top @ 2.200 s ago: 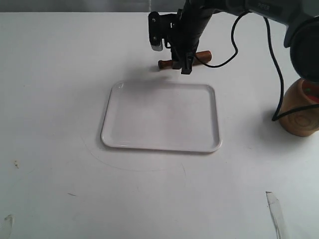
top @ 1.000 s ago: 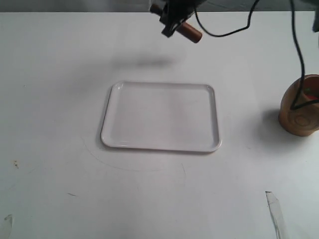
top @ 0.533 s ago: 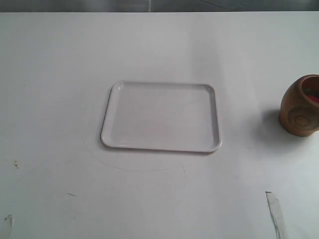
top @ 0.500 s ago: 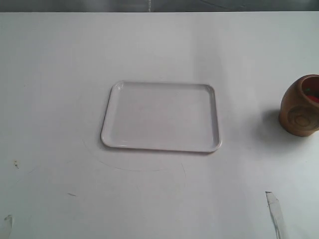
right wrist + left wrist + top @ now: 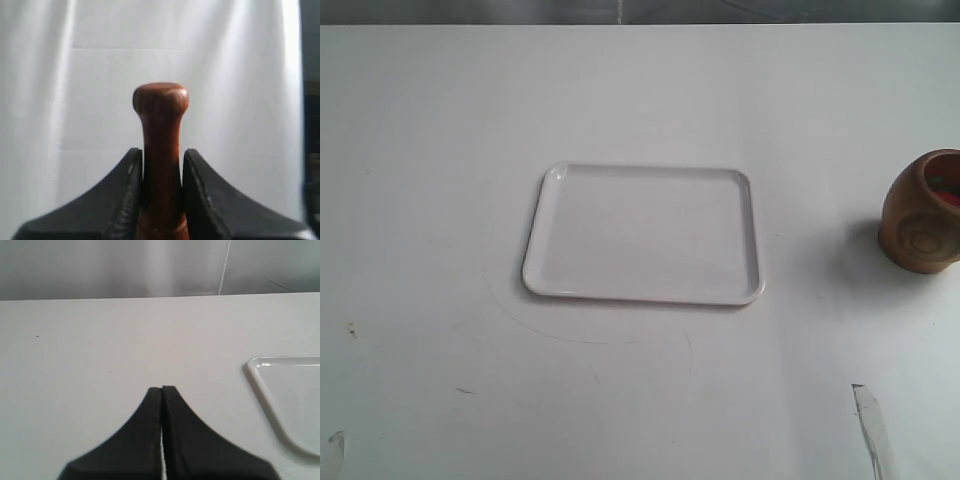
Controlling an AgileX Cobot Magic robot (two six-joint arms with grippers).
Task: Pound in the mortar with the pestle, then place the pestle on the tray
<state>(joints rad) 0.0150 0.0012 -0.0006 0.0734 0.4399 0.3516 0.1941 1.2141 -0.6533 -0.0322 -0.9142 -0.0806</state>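
At the middle of the white table (image 5: 440,120) we see the tray (image 5: 532,262) lying flat. Well apart from it, at the right edge of the exterior view, the mortar (image 5: 923,215) stands upright. Through the left wrist view we find the left gripper (image 5: 162,389) with its jaws pressed together, gripping nothing, over the table near a rounded corner of the tray. Through the right wrist view, the right gripper (image 5: 161,160) has its jaws clamped narrowly on the thin handle of the pestle (image 5: 160,107). Its fingers (image 5: 131,175) touch the wood on either side. The knob juts past them against a pale backdrop. We cannot tell where above the table the pestle is.
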